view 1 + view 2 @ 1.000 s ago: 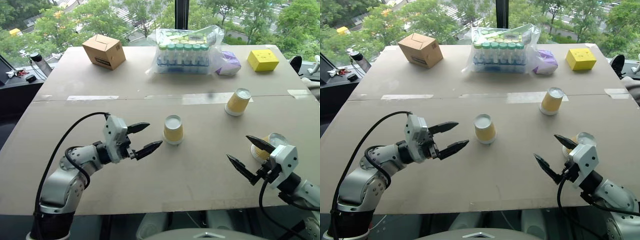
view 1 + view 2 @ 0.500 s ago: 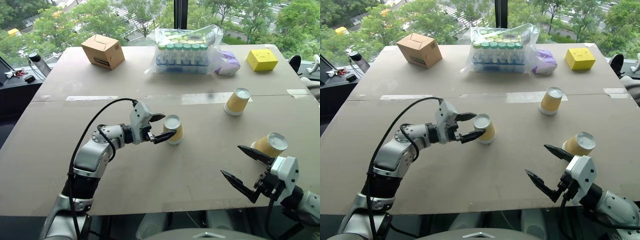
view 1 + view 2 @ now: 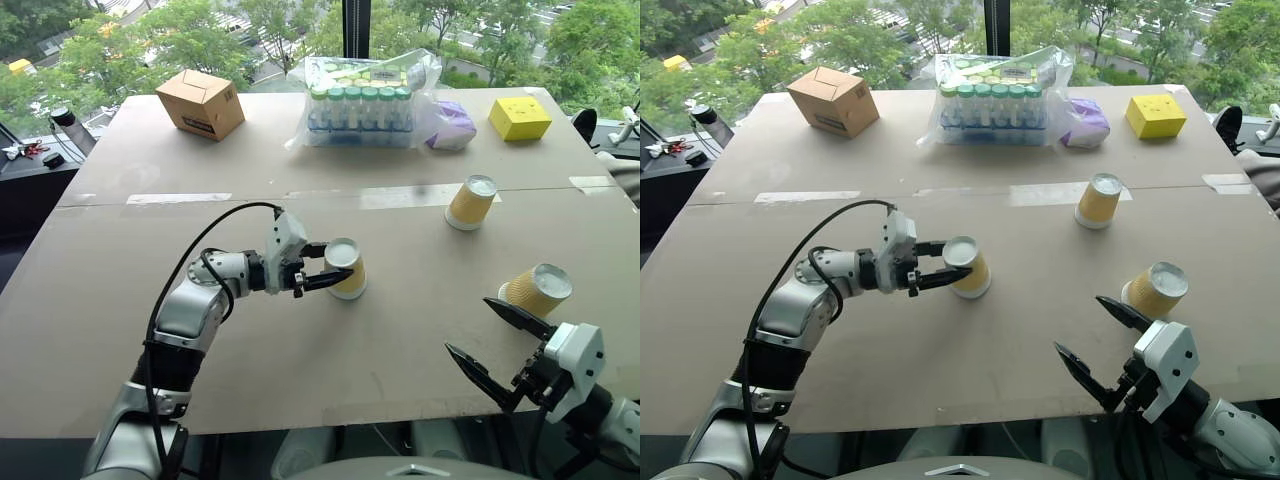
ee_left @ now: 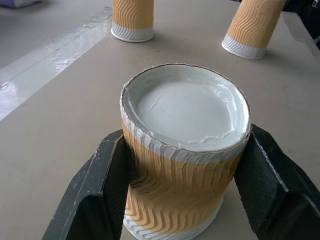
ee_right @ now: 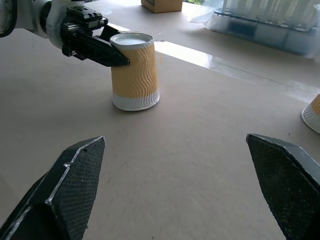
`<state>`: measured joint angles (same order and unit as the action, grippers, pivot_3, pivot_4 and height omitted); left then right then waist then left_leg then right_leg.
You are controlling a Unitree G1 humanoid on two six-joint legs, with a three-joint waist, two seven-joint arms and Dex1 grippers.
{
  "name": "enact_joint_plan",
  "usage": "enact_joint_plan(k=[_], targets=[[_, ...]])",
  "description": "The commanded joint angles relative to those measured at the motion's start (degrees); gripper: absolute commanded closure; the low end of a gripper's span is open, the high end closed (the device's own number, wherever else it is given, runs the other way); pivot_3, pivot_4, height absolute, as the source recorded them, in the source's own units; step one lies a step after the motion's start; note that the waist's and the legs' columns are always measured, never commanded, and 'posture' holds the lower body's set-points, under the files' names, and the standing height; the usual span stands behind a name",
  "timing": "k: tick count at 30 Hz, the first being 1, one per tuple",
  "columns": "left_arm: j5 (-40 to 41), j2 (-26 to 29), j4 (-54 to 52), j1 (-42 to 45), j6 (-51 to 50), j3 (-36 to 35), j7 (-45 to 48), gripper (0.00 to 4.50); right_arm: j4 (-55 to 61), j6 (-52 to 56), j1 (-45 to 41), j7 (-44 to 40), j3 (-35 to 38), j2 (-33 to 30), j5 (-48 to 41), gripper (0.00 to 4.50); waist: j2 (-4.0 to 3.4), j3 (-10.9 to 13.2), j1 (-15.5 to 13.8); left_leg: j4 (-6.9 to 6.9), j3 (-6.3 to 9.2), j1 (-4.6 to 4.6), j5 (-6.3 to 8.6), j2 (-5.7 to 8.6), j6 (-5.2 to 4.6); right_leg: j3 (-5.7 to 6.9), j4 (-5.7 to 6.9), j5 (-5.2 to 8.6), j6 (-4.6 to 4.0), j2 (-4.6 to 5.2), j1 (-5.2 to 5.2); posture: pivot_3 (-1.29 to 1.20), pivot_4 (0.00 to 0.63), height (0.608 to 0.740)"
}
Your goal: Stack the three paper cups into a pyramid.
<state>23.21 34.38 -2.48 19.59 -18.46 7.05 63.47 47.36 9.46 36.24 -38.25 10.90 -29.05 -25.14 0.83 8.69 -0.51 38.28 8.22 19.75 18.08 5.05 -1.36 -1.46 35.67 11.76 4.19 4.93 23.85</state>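
Three paper cups stand upside down on the table, white bases up. My left gripper (image 3: 336, 266) is shut on the middle cup (image 3: 347, 270), one black finger (image 4: 100, 190) pressed on each side of its ribbed wall. That cup rests on the table. A second cup (image 3: 471, 202) stands further back to the right. The third cup (image 3: 538, 290) is at the right near the front. My right gripper (image 3: 469, 327) hangs open near the table's front edge, short of the third cup and holding nothing. No cup sits on another.
Along the back of the table (image 3: 300, 370) are a brown cardboard box (image 3: 204, 102), a clear bag of green-capped vials (image 3: 370, 105), a purple packet (image 3: 455, 125) and a yellow box (image 3: 522, 117). A shiny tape strip (image 3: 180, 197) crosses the table behind the cups.
My left gripper reached right to the middle cup and shut on it. My right gripper, still open, drew back from the third cup toward the front edge.
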Motion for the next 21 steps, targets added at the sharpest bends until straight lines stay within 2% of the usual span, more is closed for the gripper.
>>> enact_joint_plan(k=[1, 7, 11, 13, 14, 15, 16, 18, 21], targets=[[-0.23, -0.23, -2.99, -0.96, 0.51, -0.2, -0.44, 2.05, 0.97, -0.84, -1.37, 0.17, -0.64, -0.09, 0.0, 0.0, 0.0, 0.0, -0.3, 0.02, 0.0, 0.0, 0.0, 0.0, 0.0, 0.0, 0.0, 0.0, 0.0, 0.01, -0.02, 0.0, 0.15, 0.74], [-3.98, -3.97, 0.82, 1.78, 3.41, 0.57, -4.62, 2.05, 0.43, -0.22, -3.14, 0.03, -1.02, -0.47, -0.33, 0.0, 0.02, -0.01, -0.42, 0.04, 0.04, 0.0, 0.0, 0.01, -0.01, 0.07, 0.01, 0.0, 0.01, 0.0, -0.07, 0.0, 0.15, 0.74], [-5.06, -4.76, 2.92, 3.03, 2.98, 1.37, -4.02, 2.05, 0.34, 0.1, -3.86, 0.0, -0.77, -0.77, -0.53, 0.0, 0.01, -0.01, -0.28, 0.05, 0.04, 0.0, 0.0, 0.02, 0.0, 0.07, 0.01, 0.0, 0.0, -0.01, -0.06, 0.0, 0.15, 0.74], [-5.0, -4.41, 3.28, 2.84, 2.8, 1.68, -3.04, 1.13, 0.4, 0.14, -3.9, 0.12, -0.69, -0.83, -0.5, 0.0, 0.0, -0.02, -0.23, 0.04, 0.03, -0.01, 0.0, 0.02, 0.0, 0.05, 0.01, 0.0, 0.0, 0.0, -0.05, 0.0, 0.15, 0.74], [-4.72, -4.33, 3.19, 2.67, 2.73, 1.67, -2.59, 0.88, 0.52, 0.15, -3.83, 0.25, -0.68, -0.76, -0.49, 0.0, 0.0, -0.01, -0.24, 0.04, 0.03, -0.01, 0.0, 0.02, 0.0, 0.05, 0.01, 0.0, 0.0, 0.0, -0.05, 0.0, 0.15, 0.74], [-4.37, -4.33, 2.96, 2.51, 2.66, 1.59, -2.23, 0.22, 0.63, 0.15, -3.75, 0.36, -0.7, -0.7, -0.47, 0.0, 0.0, -0.01, -0.26, 0.04, 0.03, 0.0, 0.0, 0.02, 0.0, 0.04, 0.01, 0.0, 0.0, 0.0, -0.05, 0.0, 0.15, 0.74], [-3.9, -4.4, 2.6, 2.33, 2.52, 1.38, -2.03, 0.04, 0.74, 0.12, -3.67, 0.51, -0.77, -0.63, -0.33, 0.0, 0.01, -0.01, -0.28, 0.04, 0.03, 0.0, 0.0, 0.02, 0.0, 0.04, 0.0, 0.0, 0.0, 0.0, -0.05, 0.0, 0.15, 0.74], [-3.51, -4.57, 2.17, 2.09, 2.38, 1.03, -1.99, 0.04, 0.78, -0.02, -3.59, 0.77, -0.85, -0.47, -0.03, 0.0, 0.01, -0.01, -0.28, 0.04, 0.03, 0.0, 0.0, 0.02, 0.0, 0.05, 0.01, 0.0, 0.0, 0.0, -0.05, 0.0, 0.15, 0.74], [-1.03, -3.57, 0.41, 0.88, 1.4, -1.62, -1.28, 0.04, 0.15, 0.45, -5.03, 5.68, 0.89, 1.32, 2.99, 0.0, 0.01, -0.01, -0.28, 0.04, 0.03, 0.0, 0.0, 0.02, 0.0, 0.05, 0.01, 0.0, 0.0, 0.0, -0.05, 0.0, 0.15, 0.74]])
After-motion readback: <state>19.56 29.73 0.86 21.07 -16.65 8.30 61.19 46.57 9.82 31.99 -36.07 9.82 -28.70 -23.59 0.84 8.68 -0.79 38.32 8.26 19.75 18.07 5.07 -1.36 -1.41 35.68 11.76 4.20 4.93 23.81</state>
